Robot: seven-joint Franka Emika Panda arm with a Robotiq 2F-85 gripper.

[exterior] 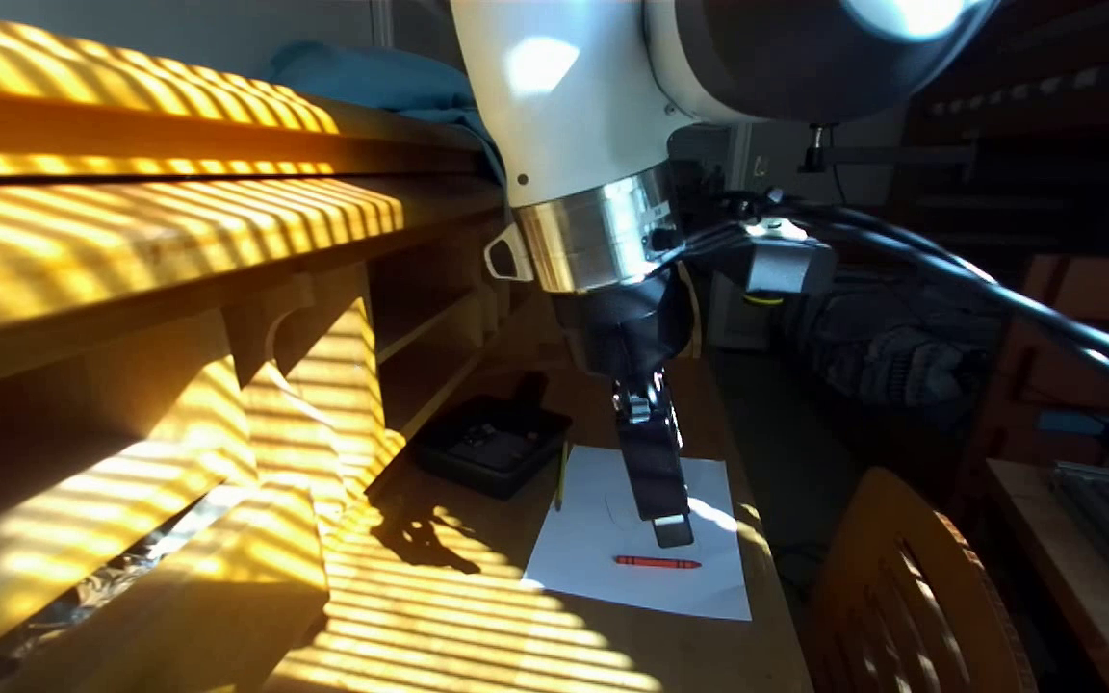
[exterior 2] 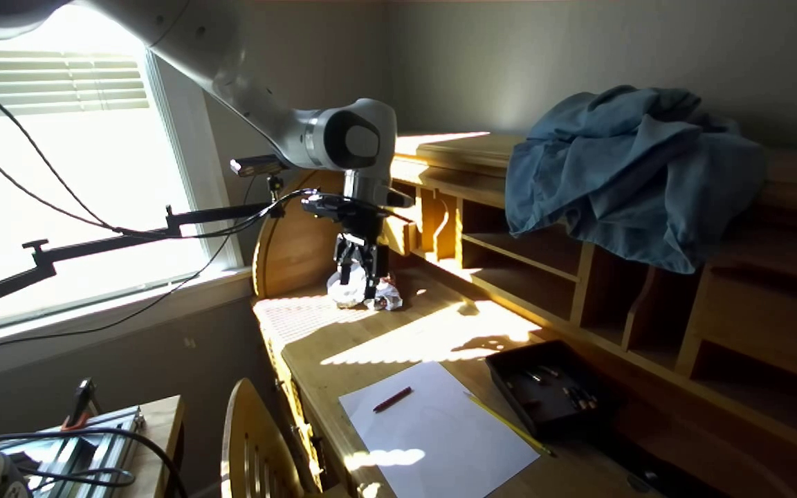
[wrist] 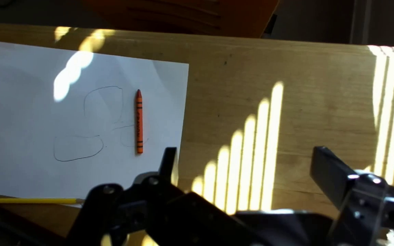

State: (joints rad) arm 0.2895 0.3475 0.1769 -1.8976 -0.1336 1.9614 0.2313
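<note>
Okay, fingers (wrist: 328,171): two, black, boxy with flat inner faces, spread wide apart, just the bench (wrist: 224,78) and sun stripes showing between them in the wrist view. Crayon (wrist: 139,123): slim cylinder, cone tip, waxy-looking, orange wrapper with black bands and lettering; lies flat on the paper (wrist: 63,119) near a short edge, apart from the fingers and left of them in the wrist view. Paper: white, thin, smooth, rectangular, drawn with fine dark curves; one runs right up to the crayon. Pencil (wrist: 33,201): yellow, straight, pale wood cone, lies along a long edge of the paper with its tip overlapping it. Bench: wood, fine grain, dark specks, striped by sun. Pan (exterior: 463,474): black, squarish, low walls, handle, next to the pencil in both exterior views; small bits inside. Wad (exterior 2: 344,293): white, shiny, crumpled, on the bench behind the fingers in an exterior view; can't tell its material or whether they touch. Cloth (exterior 2: 634,166): blue, soft, heaped in folds, hanging over wooden cubbies (exterior 2: 584,283) in an exterior view. Chair (exterior: 882,539): wood, rounded back with slats, beside the bench.

Counts: fingers two, crayon one, paper one sheet, pencil one, pan one, cloth one, chair one. Pan bits several, too small and dark to count. Curves on paper at least three, faint. The wad could be one piece or more, unclear.
</note>
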